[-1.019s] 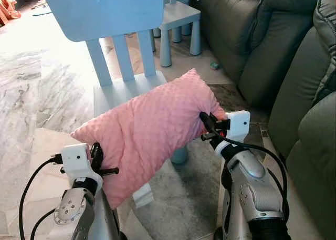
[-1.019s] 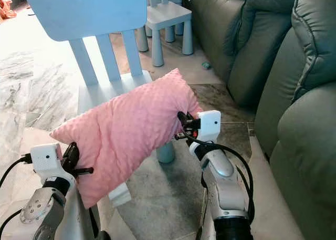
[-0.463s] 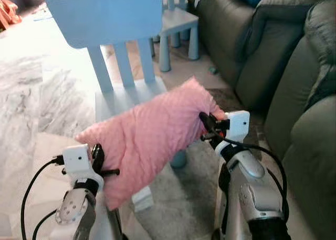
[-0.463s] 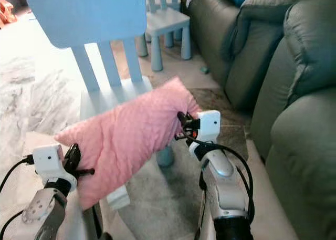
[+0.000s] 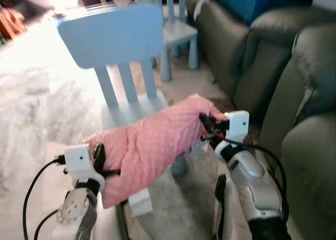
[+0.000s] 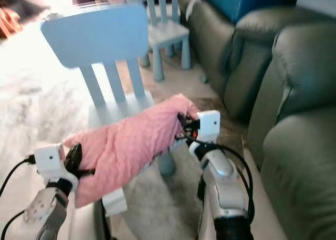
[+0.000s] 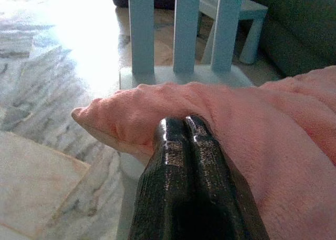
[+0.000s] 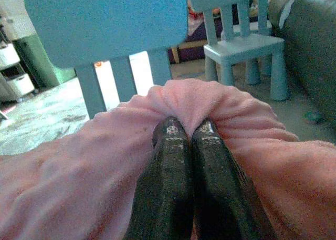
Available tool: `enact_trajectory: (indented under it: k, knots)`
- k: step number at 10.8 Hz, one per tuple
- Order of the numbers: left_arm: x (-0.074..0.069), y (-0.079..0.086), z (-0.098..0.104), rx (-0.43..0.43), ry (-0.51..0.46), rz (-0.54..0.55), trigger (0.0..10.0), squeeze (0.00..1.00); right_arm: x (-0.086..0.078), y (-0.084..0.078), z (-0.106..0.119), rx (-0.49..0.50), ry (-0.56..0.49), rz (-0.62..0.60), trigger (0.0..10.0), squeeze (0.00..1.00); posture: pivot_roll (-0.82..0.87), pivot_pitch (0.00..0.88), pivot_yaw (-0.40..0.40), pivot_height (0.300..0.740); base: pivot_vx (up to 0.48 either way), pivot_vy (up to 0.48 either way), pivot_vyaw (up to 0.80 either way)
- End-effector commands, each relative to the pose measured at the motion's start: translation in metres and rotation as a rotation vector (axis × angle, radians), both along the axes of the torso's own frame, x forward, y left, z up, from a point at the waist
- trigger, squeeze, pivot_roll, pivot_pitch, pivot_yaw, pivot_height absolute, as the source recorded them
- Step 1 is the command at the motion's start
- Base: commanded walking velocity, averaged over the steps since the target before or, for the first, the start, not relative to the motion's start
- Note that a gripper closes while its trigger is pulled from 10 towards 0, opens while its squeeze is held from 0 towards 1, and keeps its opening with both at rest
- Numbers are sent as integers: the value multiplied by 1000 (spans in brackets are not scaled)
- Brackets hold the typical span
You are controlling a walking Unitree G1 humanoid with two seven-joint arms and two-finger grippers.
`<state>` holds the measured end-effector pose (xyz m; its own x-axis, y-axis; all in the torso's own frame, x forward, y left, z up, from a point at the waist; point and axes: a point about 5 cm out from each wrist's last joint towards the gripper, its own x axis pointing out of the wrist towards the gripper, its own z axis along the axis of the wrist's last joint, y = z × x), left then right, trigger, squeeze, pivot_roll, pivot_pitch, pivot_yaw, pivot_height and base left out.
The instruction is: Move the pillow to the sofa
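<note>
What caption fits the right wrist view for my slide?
Right gripper shut on a bunched fold of the pink pillow, blue chairs beyond.

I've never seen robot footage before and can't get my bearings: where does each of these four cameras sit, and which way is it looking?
Left eye view: head, looking down at both silver arms holding the soft pink pillow before the pale blue slatted chair.
Right eye view: same scene, with the dark green leather sofa.
Left wrist view: along the left gripper, pinching a pillow corner.
Right wrist view: along the right gripper, pinching gathered fabric.
All share pillow and chair.
</note>
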<state>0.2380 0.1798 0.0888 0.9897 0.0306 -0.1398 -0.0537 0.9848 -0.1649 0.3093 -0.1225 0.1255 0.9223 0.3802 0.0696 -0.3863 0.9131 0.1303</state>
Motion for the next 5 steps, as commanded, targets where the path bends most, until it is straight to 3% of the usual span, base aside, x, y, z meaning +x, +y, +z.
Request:
enact_trajectory:
  k: [1, 5]
  knots:
    - [3, 1, 2, 13, -7, -13, 0, 0, 3, 8, 9, 15, -37, 21, 0, 0, -167, 0, 74, 499, 0, 0, 0]
    - [4, -1, 2, 10, -6, -18, 0, 0, 4, 7, 9, 10, -41, 22, 0, 0, -170, 0, 72, 564, 0, 0, 0]
